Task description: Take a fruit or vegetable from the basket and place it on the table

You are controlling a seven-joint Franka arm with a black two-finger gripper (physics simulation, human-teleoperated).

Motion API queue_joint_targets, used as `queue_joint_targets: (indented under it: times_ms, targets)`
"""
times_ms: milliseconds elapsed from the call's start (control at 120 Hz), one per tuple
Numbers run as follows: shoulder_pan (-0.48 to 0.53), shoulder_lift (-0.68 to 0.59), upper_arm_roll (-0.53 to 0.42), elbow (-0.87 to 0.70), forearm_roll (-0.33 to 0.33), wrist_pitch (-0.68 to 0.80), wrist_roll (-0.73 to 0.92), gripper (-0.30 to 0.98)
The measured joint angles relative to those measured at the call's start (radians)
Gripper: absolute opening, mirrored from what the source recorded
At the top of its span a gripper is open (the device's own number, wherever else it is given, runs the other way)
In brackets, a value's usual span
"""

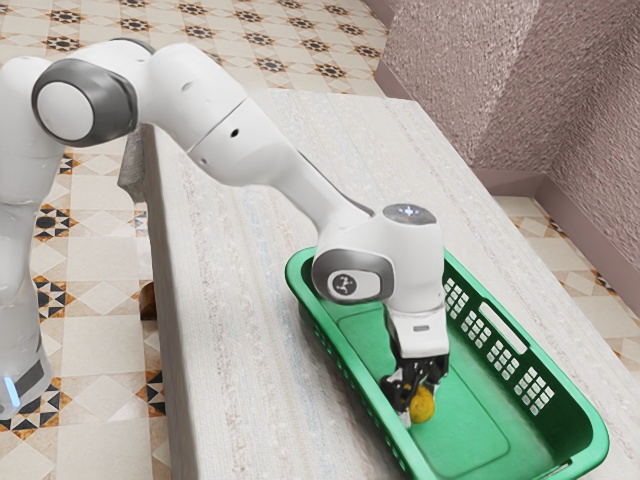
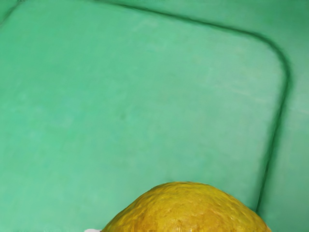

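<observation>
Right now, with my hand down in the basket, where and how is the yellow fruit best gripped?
I'd grip the yellow fruit across its rounded middle, coming from above, where the gripper is. Its bumpy dome shows no stem to hold, and the green basket is open on top, while its walls would likely hinder a side approach.

White arm [image 1: 235, 135] arching from the exterior view's left, wrist [image 1: 415, 260] bent, black claw [image 1: 419, 398] pointing down

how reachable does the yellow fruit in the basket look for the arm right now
Very likely yes: the gripper is down inside the open-topped green basket, right at the yellow fruit, with no basket wall between them.
</observation>
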Motion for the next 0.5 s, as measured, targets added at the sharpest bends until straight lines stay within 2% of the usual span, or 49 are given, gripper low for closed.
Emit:
queue_joint_targets:
  times_ms: [167,383,500]
  targets:
    - [0.003,-0.044,0.004,0.001,-0.007,-0.012,-0.001,0.30]
    - [0.010,-0.243,0.062,0.008,0.031,-0.141,-0.039,0.31]
    - [-0.068,-0.319,0.176,0.054,0.051,-0.244,-0.072,0.30]
